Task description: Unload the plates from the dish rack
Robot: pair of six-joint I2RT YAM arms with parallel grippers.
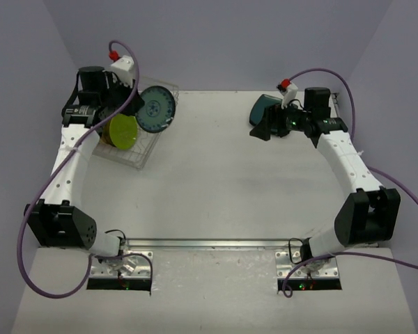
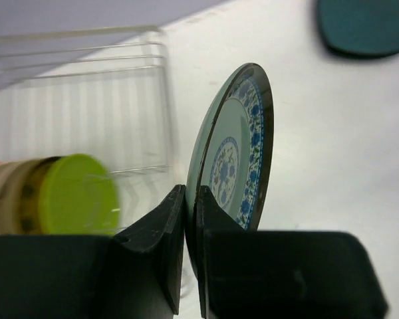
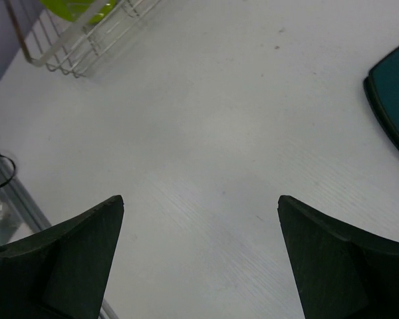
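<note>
My left gripper (image 1: 134, 103) is shut on the rim of the patterned teal round plate (image 1: 157, 109) and holds it on edge at the dish rack's (image 1: 137, 158) right side. In the left wrist view the fingers (image 2: 191, 193) pinch that plate (image 2: 243, 146). A lime green plate (image 2: 76, 195) stands in the rack (image 2: 120, 73), with a cream plate (image 2: 13, 196) behind it. The dark teal rounded-square plate (image 1: 262, 108) lies flat at the back right. My right gripper (image 1: 265, 124) is open and empty just beside it, over bare table (image 3: 199, 203).
The rack's corner (image 3: 86, 40) with the lime plate (image 3: 80, 8) shows far off in the right wrist view, and the dark teal plate's edge (image 3: 394, 100) at its right. A metal rail (image 1: 209, 243) runs along the table's near edge.
</note>
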